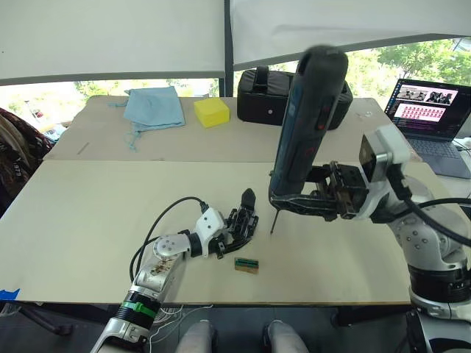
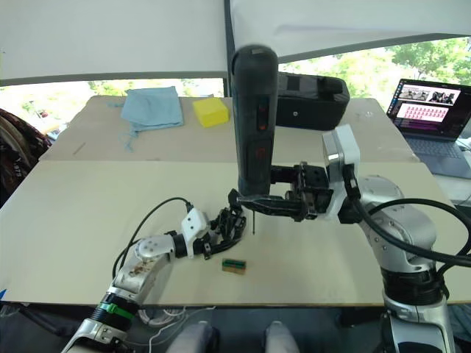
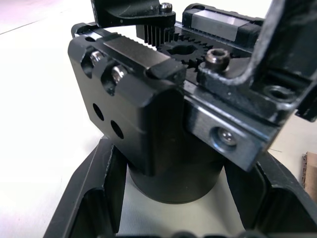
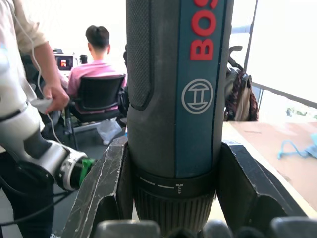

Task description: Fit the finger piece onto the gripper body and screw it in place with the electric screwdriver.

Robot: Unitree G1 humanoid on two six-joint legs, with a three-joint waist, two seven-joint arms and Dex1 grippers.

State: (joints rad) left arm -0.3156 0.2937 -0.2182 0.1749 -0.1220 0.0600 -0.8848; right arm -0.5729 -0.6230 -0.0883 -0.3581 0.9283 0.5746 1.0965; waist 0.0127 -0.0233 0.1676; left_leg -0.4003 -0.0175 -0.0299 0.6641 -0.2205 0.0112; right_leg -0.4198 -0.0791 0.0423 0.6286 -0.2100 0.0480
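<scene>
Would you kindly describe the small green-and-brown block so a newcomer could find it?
Start at the near edge of the beige table. The small green-and-brown block lies flat there, just right of the left gripper holding the gripper body. It is the only green-topped rectangular piece, lying untouched.

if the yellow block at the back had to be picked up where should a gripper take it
Grip the yellow block across two opposite upright side faces, coming straight down from above. It lies flat on the table with a broad level top and clear space on its sides, between the blue cloth and the black bag.
</scene>
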